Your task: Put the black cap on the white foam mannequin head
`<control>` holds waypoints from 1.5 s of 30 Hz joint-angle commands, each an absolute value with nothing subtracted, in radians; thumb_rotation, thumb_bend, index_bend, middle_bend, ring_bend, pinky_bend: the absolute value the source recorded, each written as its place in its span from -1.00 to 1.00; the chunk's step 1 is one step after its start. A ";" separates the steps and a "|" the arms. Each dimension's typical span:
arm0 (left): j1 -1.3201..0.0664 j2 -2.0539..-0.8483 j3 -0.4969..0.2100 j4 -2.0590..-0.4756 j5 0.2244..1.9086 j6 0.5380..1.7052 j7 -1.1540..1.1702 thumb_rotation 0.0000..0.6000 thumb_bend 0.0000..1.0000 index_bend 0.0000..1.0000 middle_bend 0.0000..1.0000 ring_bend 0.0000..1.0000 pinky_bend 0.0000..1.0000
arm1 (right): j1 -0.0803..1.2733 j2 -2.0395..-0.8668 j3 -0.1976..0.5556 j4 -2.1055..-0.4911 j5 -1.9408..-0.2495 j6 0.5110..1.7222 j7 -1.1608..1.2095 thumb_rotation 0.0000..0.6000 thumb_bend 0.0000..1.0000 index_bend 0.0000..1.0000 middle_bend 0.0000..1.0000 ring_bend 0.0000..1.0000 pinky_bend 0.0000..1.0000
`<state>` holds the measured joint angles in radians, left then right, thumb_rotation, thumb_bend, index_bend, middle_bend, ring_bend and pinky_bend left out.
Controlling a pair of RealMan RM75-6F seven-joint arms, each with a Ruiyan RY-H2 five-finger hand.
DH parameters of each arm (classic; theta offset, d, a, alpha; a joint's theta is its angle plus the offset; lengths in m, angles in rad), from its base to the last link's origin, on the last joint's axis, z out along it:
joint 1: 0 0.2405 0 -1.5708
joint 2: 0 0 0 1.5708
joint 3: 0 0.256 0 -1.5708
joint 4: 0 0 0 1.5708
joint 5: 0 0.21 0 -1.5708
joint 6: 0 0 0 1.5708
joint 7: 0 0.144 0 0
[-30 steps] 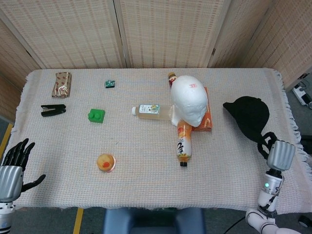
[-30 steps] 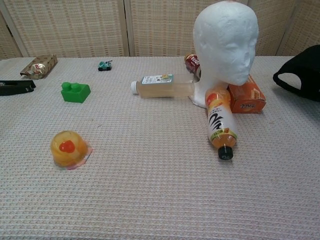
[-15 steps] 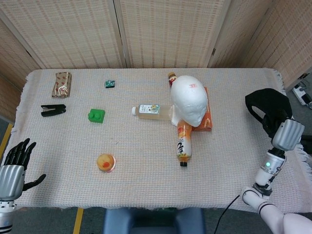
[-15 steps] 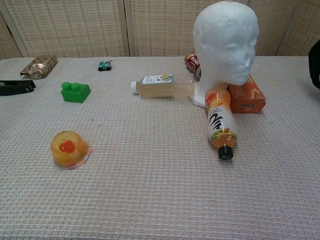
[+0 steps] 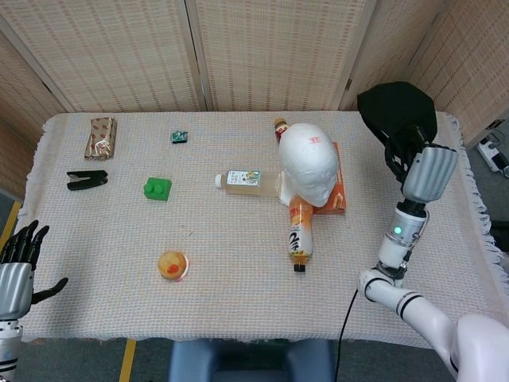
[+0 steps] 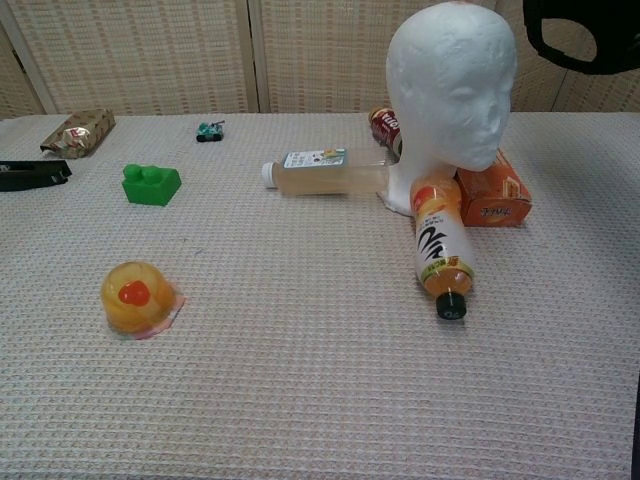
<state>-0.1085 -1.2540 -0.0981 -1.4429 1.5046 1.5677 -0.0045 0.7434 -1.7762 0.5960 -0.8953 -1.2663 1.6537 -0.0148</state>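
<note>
The white foam mannequin head (image 5: pixel 309 163) (image 6: pixel 452 85) stands upright at the table's middle right, bare on top. My right hand (image 5: pixel 415 161) holds the black cap (image 5: pixel 396 111) (image 6: pixel 585 35) in the air, to the right of the mannequin head and about level with its top. The cap hangs clear of the head. My left hand (image 5: pixel 17 263) hovers off the table's near left corner with its fingers spread and nothing in it.
An orange drink bottle (image 5: pixel 300 231) lies in front of the mannequin, an orange box (image 5: pixel 338 191) to its right, a clear bottle (image 5: pixel 246 180) to its left and a small can (image 5: pixel 280 127) behind. Further left lie a green block (image 5: pixel 157 189), jelly cup (image 5: pixel 172 265), black clip (image 5: pixel 86 180), snack packet (image 5: pixel 101 137) and small toy (image 5: pixel 179 136).
My right hand has lifted the black cap off the table's right side and carried it up and toward the mannequin head. The left hand has sunk slightly.
</note>
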 commanded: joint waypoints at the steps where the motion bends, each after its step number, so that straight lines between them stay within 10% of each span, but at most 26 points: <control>1: -0.108 -1.254 -0.100 -1.444 1.502 1.570 -0.005 1.00 -0.69 -1.00 -1.00 -1.00 -0.70 | 0.779 -1.783 0.567 -0.939 -1.305 1.658 -0.068 1.00 -0.04 0.50 1.00 1.00 1.00; 25: -0.101 -1.244 -0.093 -1.458 1.512 1.581 -0.006 1.00 -0.69 -1.00 -1.00 -1.00 -0.70 | 0.655 -1.833 0.260 -0.988 -1.489 1.681 -0.113 1.00 -0.06 0.49 1.00 1.00 1.00; 28: -0.100 -1.244 -0.093 -1.458 1.513 1.583 -0.006 1.00 -0.70 -1.00 -1.00 -1.00 -0.70 | 0.627 -1.823 0.239 -0.987 -1.483 1.661 -0.105 1.00 -0.14 0.26 1.00 1.00 1.00; 34: -0.102 -1.245 -0.091 -1.459 1.512 1.577 0.001 1.00 -0.69 -1.00 -1.00 -1.00 -0.70 | 0.559 -1.746 0.188 -1.049 -1.501 1.658 -0.120 1.00 -0.55 -0.90 1.00 0.91 1.00; 41: -0.102 -1.246 -0.087 -1.456 1.518 1.576 0.006 1.00 -0.69 -1.00 -1.00 -1.00 -0.70 | 0.475 -1.617 0.133 -1.194 -1.535 1.678 -0.185 1.00 -0.72 -1.00 0.94 0.69 1.00; 45: -0.102 -1.244 -0.083 -1.458 1.525 1.578 0.009 1.00 -0.69 -1.00 -1.00 -1.00 -0.70 | 0.403 -1.517 0.092 -1.319 -1.514 1.670 -0.285 1.00 -0.73 -1.00 0.54 0.50 0.91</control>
